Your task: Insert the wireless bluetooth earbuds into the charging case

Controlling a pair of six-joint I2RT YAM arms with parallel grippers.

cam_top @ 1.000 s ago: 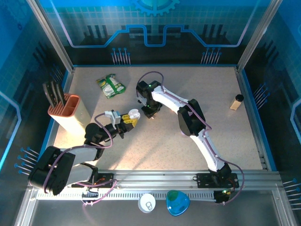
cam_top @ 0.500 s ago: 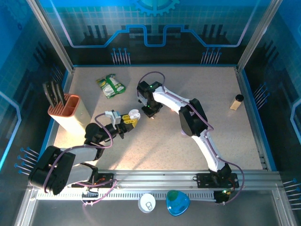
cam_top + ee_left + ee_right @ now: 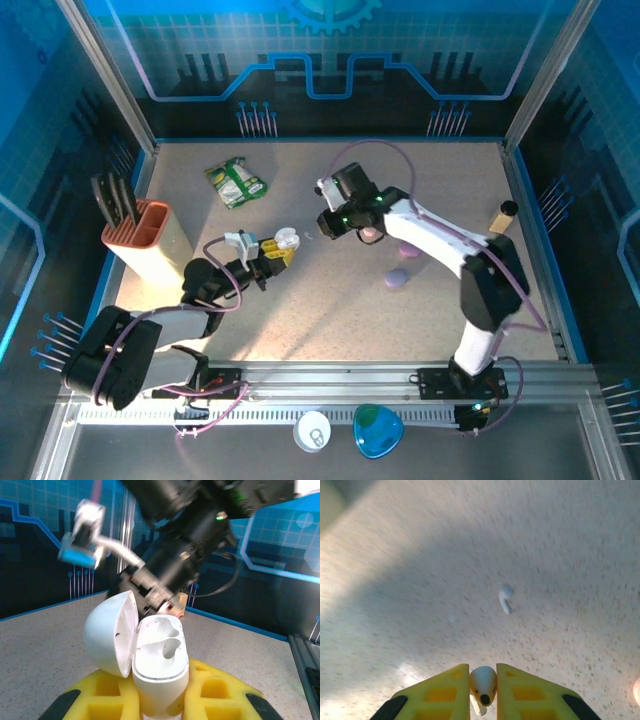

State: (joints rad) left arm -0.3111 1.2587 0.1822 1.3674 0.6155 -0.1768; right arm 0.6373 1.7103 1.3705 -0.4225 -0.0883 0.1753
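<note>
My left gripper (image 3: 272, 252) (image 3: 160, 690) is shut on a white charging case (image 3: 286, 240) (image 3: 161, 662), held upright with its lid (image 3: 109, 632) swung open to the left. Both sockets in the case look empty. My right gripper (image 3: 323, 228) (image 3: 482, 669) hangs just right of the case, above the table, shut on a white earbud (image 3: 483, 681) pinched between its yellow fingers (image 3: 445, 690). A second white earbud (image 3: 506, 598) (image 3: 308, 237) lies loose on the table below, between the two grippers.
A lavender case (image 3: 396, 279) and another purple one (image 3: 408, 250) lie under the right arm. A knife block (image 3: 150, 235) stands at the left, a green packet (image 3: 236, 182) at the back, and a small bottle (image 3: 503, 216) at the right edge.
The right gripper closed on an earbud and lifted off the table, and its arm swung out to the right. The left gripper and the case stayed put.
</note>
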